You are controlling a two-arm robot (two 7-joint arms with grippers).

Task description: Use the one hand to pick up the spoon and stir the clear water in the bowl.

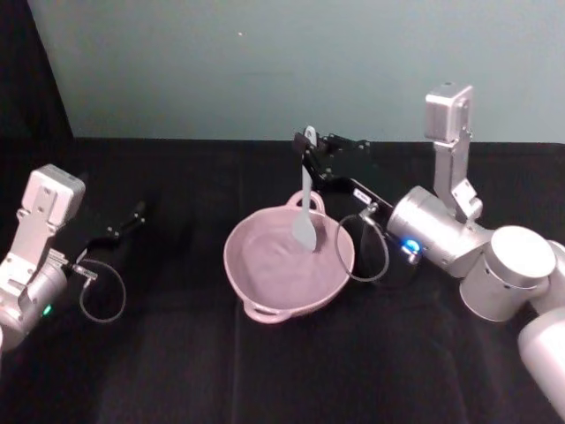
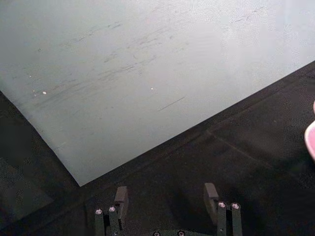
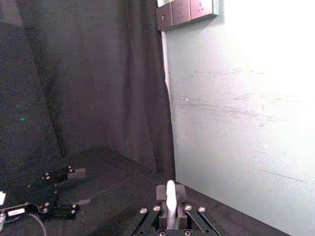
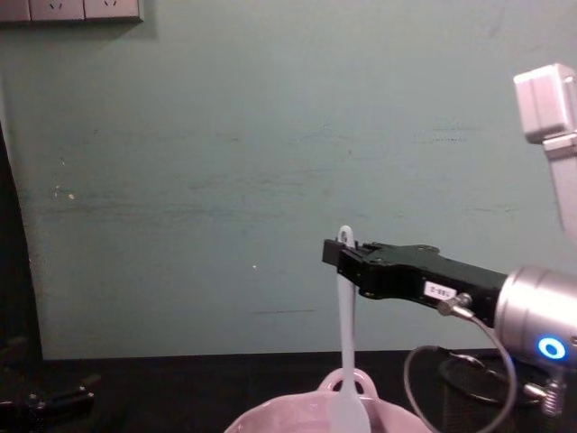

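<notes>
One spoon (image 1: 305, 199), one bowl (image 1: 231, 252) and two pincers are on show. The right pincer (image 1: 309, 146) reaches in from the right above the bowl's far rim, clenched on the top of the spoon's handle just below its hole. The spoon hangs upright, its flat head down inside the bowl near the far side. The pink bowl sits mid-worktop (image 1: 265, 371) with two loop handles, one far and one near. The left pincer (image 1: 137, 212) lies low at the left, well apart from the bowl, its two fingers (image 2: 120, 196) spread and grasping nothing.
</notes>
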